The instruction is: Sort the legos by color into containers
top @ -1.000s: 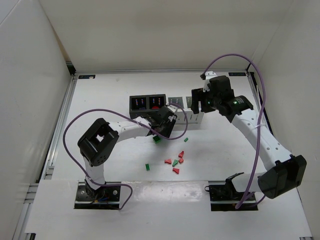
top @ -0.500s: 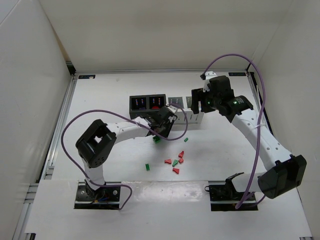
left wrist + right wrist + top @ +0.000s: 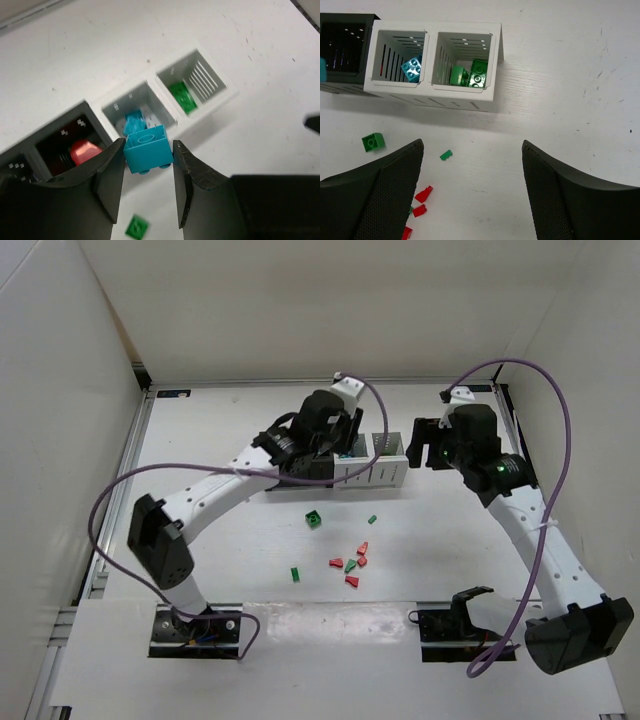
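Observation:
My left gripper (image 3: 148, 149) is shut on a teal-blue lego (image 3: 146, 150) and holds it above the row of containers (image 3: 385, 473), over the front rim of the left white bin (image 3: 116, 106). That bin holds another teal lego (image 3: 412, 67). The right white bin (image 3: 496, 45) holds green legos (image 3: 470, 75). A black bin (image 3: 47, 140) holds a red lego (image 3: 82, 152). My right gripper (image 3: 472, 145) is open and empty, high over the table right of the bins. Loose red legos (image 3: 350, 562) and green legos (image 3: 314, 519) lie on the table in front.
White walls enclose the table on three sides. The left arm (image 3: 215, 495) reaches diagonally over the left half of the bins and hides the black ones in the top view. A small green piece (image 3: 372, 519) and another (image 3: 295, 574) lie apart from the red cluster.
My left gripper has risen from the table near the loose green lego and moved back over the bins. My right gripper has shifted to the right, away from the bins.

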Motion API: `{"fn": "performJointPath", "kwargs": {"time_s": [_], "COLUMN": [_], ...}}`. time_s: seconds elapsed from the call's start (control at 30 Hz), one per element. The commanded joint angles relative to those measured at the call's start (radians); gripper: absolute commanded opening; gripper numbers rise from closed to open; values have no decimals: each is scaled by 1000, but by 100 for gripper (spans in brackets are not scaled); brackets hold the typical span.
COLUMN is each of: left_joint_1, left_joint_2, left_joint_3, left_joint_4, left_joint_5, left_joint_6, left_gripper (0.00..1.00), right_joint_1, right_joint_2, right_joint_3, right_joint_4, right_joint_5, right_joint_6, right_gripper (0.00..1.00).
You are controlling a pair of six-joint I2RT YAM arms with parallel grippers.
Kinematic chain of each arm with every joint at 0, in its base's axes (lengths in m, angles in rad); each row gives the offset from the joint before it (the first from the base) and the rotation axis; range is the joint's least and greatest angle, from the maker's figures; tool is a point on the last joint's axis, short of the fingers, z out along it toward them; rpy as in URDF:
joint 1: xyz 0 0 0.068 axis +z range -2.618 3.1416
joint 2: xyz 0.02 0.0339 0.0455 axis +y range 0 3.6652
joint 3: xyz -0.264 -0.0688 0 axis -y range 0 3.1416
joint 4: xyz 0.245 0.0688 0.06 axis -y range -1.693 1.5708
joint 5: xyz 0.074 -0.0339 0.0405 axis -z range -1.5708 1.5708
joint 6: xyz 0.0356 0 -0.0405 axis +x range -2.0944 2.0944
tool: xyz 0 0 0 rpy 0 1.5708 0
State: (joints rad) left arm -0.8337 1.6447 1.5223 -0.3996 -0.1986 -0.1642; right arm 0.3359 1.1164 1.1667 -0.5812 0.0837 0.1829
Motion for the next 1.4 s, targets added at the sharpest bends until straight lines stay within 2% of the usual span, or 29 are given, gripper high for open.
{"fn": "performJointPath", "kwargs": {"time_s": [0.0,0.37,0.4,0.43,0.53,0.57,0.8,0.93,0.97,1.03,1.07,1.2,1.23,1.33,1.37], "left_joint_1": [25,54,53,53,51,48,51,58,59,70,74,113,136,146,146], "left_joint_2": [107,265,268,268,256,250,187,17,-50,-159,-231,-408,-478,-595,-618], "left_joint_3": [108,236,240,242,243,245,233,92,34,-78,-182,-357,-382,-519,-536], "left_joint_4": [-57,-120,-123,-127,-124,-120,-119,-117,-125,-157,-168,-330,-432,-508,-518], "left_joint_5": [8,54,56,56,57,57,60,27,-25,-102,-161,-327,-332,-343,-344], "left_joint_6": [41,5,0,-1,-3,2,3,-38,-66,-115,-162,-406,-475,-593,-613], "left_gripper": [46,50,55,64,85,88,90,92,100,100,100,100,100,100,100], "right_joint_1": [-8,-41,-37,-35,-17,-3,132,289,319,399,410,483,503,557,558], "right_joint_2": [-10,-20,-21,-20,-20,-21,-35,-6,3,58,72,166,196,292,374], "right_joint_3": [-7,-22,-19,-21,-21,-21,-22,-48,-56,-56,-53,-90,-93,-56,-33], "right_joint_4": [57,67,69,69,64,60,24,55,58,64,69,156,212,225,233], "right_joint_5": [19,-21,-24,-22,13,25,76,63,74,84,71,-114,-124,-137,-137], "right_joint_6": [21,35,32,29,23,24,15,-49,-77,-77,-80,-121,-156,-212,-211], "right_gripper": [83,84,84,86,86,86,86,86,87,87,87,88,88,90,90]}}
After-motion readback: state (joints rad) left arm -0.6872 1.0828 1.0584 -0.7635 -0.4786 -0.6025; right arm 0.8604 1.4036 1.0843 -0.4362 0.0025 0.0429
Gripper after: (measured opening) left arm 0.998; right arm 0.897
